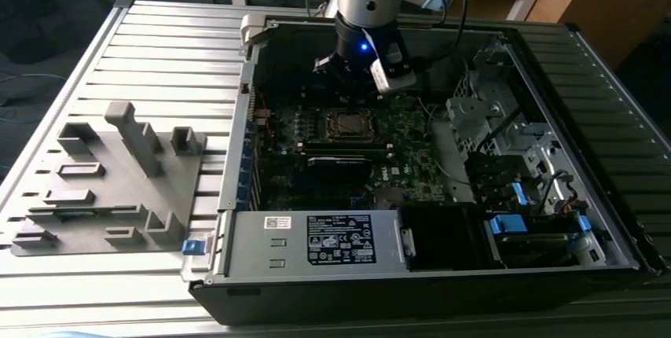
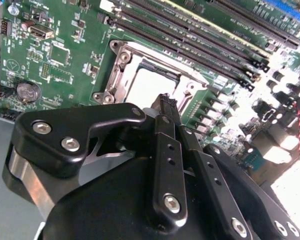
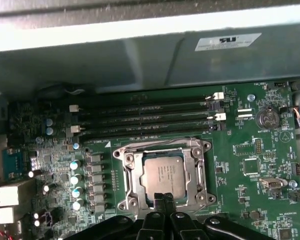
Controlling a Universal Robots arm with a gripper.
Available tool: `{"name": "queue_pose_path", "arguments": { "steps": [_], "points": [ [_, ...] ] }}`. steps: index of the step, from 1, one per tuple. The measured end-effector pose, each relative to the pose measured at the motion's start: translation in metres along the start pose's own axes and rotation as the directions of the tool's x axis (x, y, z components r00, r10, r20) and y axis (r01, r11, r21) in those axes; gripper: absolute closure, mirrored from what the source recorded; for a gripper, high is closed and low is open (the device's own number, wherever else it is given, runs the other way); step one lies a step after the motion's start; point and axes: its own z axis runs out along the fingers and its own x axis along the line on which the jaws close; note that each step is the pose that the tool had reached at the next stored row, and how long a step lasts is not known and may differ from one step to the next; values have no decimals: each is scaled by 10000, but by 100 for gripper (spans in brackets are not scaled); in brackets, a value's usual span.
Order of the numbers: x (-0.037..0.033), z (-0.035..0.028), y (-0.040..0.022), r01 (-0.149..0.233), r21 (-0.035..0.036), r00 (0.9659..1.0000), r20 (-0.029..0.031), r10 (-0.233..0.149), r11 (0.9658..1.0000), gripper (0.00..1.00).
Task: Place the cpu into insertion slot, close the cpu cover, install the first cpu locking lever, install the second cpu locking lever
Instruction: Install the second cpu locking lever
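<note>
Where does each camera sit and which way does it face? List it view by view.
Exterior view: off the arm, above the open computer case, looking down at the arm and gripper.
First wrist view: on the arm, facing the cpu over the fingertips.
Second wrist view: on the arm, behind the gripper.
Both wrist views share the cpu.

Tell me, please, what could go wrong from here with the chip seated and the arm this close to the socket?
1. The hand sits at the edge of the cpu cover, over the cpu. A skewed push might shift the chip in the insertion slot.
2. The cover already lies down around the chip; sideways force there could bend its thin frame.
3. The memory slots and capacitors stand close beside the socket, so a wide sweep may strike them.
</note>
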Motion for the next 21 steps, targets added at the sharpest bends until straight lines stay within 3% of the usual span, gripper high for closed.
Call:
{"name": "queue_pose_path", "arguments": {
  "steps": [10, 21],
  "points": [
    [-11, 0, -104, 175, -2, 9998, -6, -175, 9998, 89],
    [-29, -2, -280, 216, -1, 9998, -7, -216, 9998, 89]
  ]
}}
